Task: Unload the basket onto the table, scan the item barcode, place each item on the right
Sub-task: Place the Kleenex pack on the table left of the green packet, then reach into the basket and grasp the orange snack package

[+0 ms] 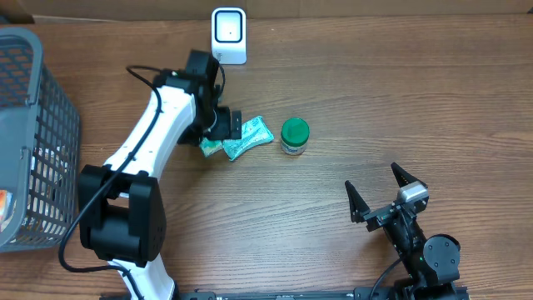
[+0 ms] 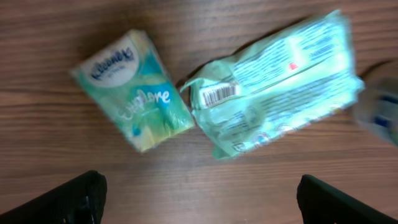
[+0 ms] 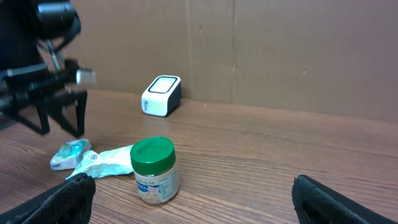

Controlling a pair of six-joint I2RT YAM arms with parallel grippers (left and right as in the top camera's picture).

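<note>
A pale green pouch (image 2: 280,81) lies flat on the wooden table, its barcode (image 2: 221,93) facing up. Beside it lies a green Kleenex tissue pack (image 2: 134,90). My left gripper (image 2: 199,199) hovers just above both, jaws wide open and empty; from overhead it (image 1: 223,125) covers part of the pouch (image 1: 250,137). The white scanner (image 1: 228,35) stands at the table's far edge. My right gripper (image 1: 387,192) rests open and empty near the front right, facing a green-lidded jar (image 3: 153,169).
A grey wire basket (image 1: 33,142) stands at the left edge with something orange inside. The jar (image 1: 294,136) sits just right of the pouch. A cardboard wall (image 3: 280,50) closes the far side behind the scanner (image 3: 161,95).
</note>
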